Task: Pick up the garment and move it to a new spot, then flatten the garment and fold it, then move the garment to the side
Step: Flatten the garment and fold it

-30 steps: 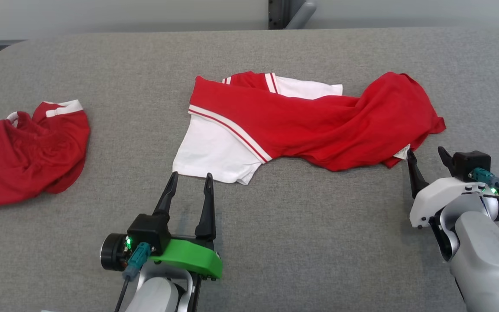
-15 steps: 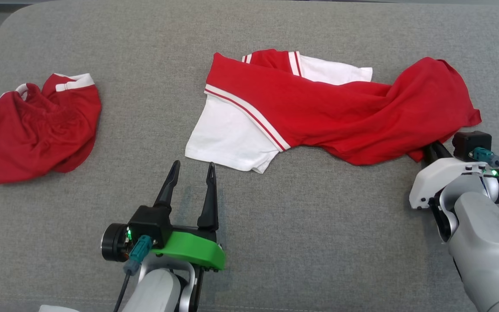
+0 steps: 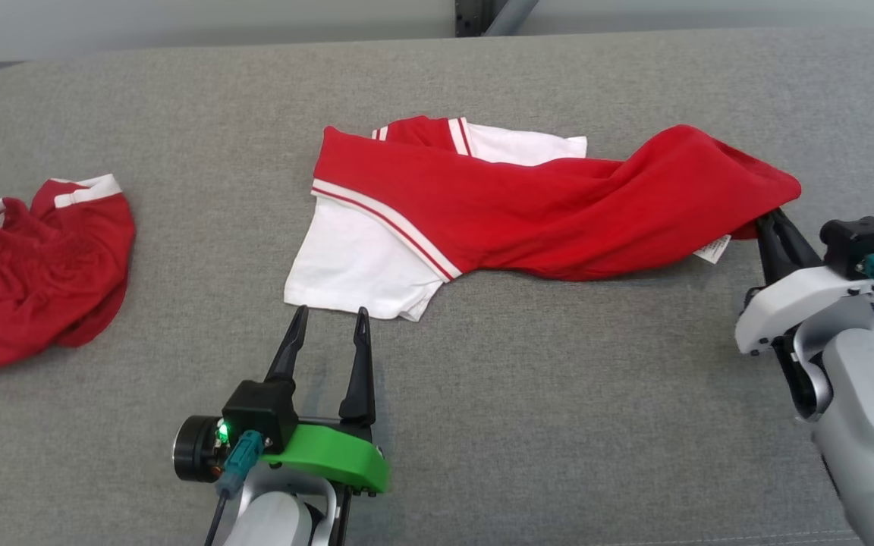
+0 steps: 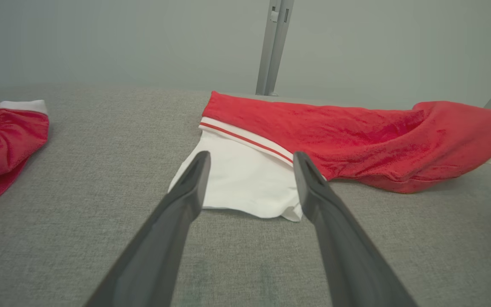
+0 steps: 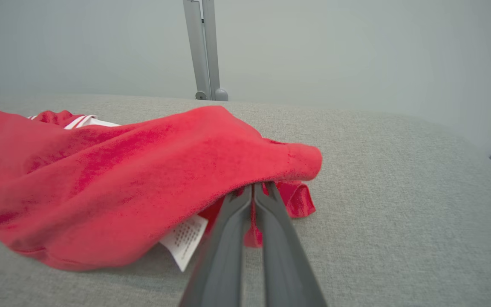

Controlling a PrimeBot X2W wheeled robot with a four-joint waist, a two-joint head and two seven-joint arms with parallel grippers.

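Observation:
The garment [image 3: 528, 212] is a red and white shirt lying crumpled across the middle of the grey padded table [image 3: 558, 417]. My right gripper [image 3: 774, 220] is shut on the garment's red right end, lifting that edge a little off the table; in the right wrist view the fingers [image 5: 232, 230] are pinched together on the red cloth [image 5: 143, 179] beside a white care label [image 5: 186, 241]. My left gripper [image 3: 328, 315] stands open just in front of the garment's white sleeve [image 4: 241, 179], touching nothing.
A second red garment with white trim [image 3: 27, 265] lies bunched at the table's left edge. A grey metal post [image 4: 273, 47] rises behind the table's far edge. Bare grey padding stretches between the two grippers.
My right gripper closed on the garment's right end and has raised it a little. The head camera shifted. The left gripper stayed open.

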